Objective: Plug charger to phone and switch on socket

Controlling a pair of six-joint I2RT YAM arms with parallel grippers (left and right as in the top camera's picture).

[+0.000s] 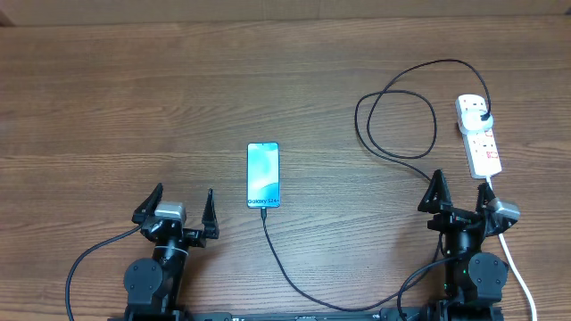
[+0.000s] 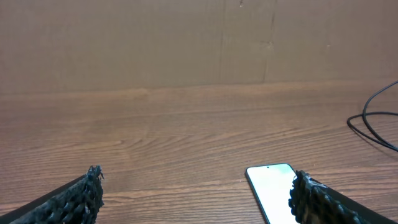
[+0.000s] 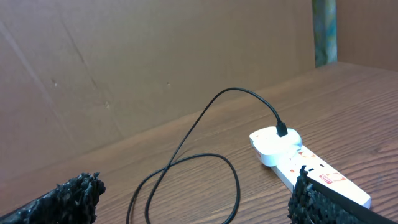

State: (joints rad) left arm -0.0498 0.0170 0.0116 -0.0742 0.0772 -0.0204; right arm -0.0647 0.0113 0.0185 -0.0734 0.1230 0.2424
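Observation:
The phone (image 1: pixel 263 174) lies flat at the table's middle, light-blue screen lit; it also shows in the left wrist view (image 2: pixel 272 190). The black charger cable (image 1: pixel 294 281) meets the phone's near end, runs along the front edge, then loops (image 1: pixel 397 116) up to its black plug (image 1: pixel 484 117) seated in a white charger on the white socket strip (image 1: pixel 479 134). In the right wrist view the plug (image 3: pixel 282 130) sits in the charger. My left gripper (image 1: pixel 183 212) is open and empty, left of the phone. My right gripper (image 1: pixel 462 198) is open and empty, just in front of the strip.
The thick white cord (image 1: pixel 517 267) runs from the strip's near end past my right arm to the front edge. A brown cardboard wall (image 2: pixel 186 43) stands behind the table. The table (image 1: pixel 107 107) is brown wood.

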